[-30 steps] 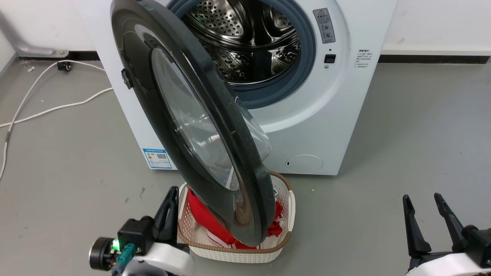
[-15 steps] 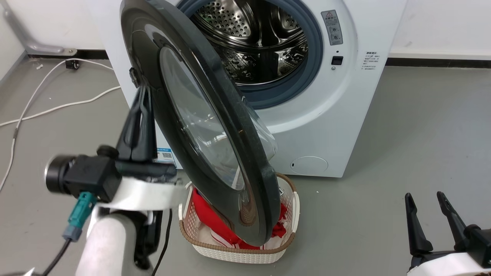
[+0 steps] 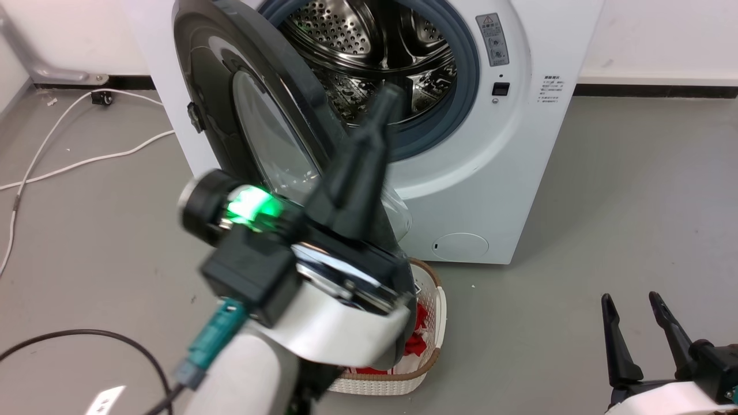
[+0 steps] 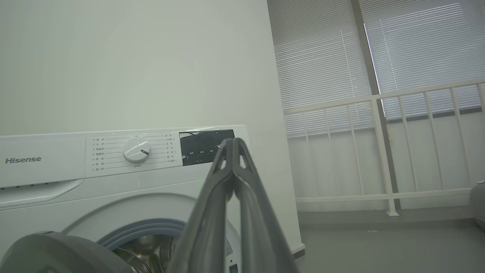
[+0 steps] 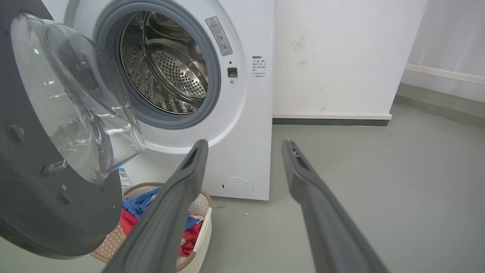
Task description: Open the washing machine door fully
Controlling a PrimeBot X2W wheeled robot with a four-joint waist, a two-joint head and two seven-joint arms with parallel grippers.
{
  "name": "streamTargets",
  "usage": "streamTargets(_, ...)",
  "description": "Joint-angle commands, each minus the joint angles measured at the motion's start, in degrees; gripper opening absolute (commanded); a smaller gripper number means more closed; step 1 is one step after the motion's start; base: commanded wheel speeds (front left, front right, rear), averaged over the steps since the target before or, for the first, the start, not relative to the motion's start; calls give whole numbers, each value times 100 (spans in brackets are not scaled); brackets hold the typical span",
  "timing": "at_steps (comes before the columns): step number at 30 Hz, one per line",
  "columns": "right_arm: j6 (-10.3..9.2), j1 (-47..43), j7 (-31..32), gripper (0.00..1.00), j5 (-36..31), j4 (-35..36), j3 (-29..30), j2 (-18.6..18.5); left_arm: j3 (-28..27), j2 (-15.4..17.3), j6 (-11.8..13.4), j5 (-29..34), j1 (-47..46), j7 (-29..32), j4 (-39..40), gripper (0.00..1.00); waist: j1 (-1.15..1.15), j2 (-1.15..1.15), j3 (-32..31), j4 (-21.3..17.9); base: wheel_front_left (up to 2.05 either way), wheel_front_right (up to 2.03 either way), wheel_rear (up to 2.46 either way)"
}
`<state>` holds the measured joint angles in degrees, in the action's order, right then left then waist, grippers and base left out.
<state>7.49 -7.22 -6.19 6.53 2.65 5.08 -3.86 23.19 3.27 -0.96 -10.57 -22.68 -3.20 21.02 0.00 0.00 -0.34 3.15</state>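
Note:
The white washing machine (image 3: pixel 490 190) stands ahead with its steel drum (image 3: pixel 369 52) exposed. The washing machine door (image 3: pixel 213 115), a glossy black disc with a clear glass bowl, hangs partly open from its left hinge, edge turned toward me. My left gripper (image 3: pixel 392 95) is raised in front of the door's free edge, shut on nothing, its tips over the drum opening; contact with the door cannot be told. The left wrist view has these shut fingers (image 4: pixel 231 141) before the control panel. My right gripper (image 3: pixel 631 300) is open and low at the right, well apart from the door (image 5: pixel 38 189).
A white laundry basket (image 3: pixel 429 340) with red clothes sits on the floor under the door's lower edge. A white cable (image 3: pixel 86 161) trails over the grey floor at the left. A wall runs behind the machine, and a white railing (image 4: pixel 379 151) stands to its right.
My left arm has swung up from the floor at the lower left, past the door's outer face, to in front of its free edge. The right gripper has stayed put.

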Motion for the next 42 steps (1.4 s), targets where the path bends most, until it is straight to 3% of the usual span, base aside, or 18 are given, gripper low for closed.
streamTargets(1,1,-35,-8,100,-11,-3,-2,24,106,-4,-5,-55,46,49,19,0,0,0,16,-1,0,0,0)
streamTargets(3,1,-30,2,100,12,-27,-4,34,601,-19,-42,-235,217,245,-23,0,0,0,57,3,0,0,0)
streamTargets(9,1,13,0,100,-3,-66,39,41,1413,-30,-106,-593,667,722,-354,0,0,0,136,54,0,0,0)
streamTargets(17,1,79,-6,100,-28,-131,60,48,1907,43,-167,-948,1229,1298,-942,0,0,0,180,93,0,0,0)
streamTargets(22,1,140,-15,100,-11,-172,67,52,1934,66,-36,-979,1330,1428,-1491,0,0,0,236,106,0,0,0)
streamTargets(32,1,196,-43,100,21,-326,41,62,1532,17,364,-952,878,1024,-2372,0,0,0,260,11,0,0,0)
streamTargets(42,1,235,-99,100,78,-404,101,77,1263,61,684,-995,854,829,-2593,0,0,0,336,15,0,0,0)
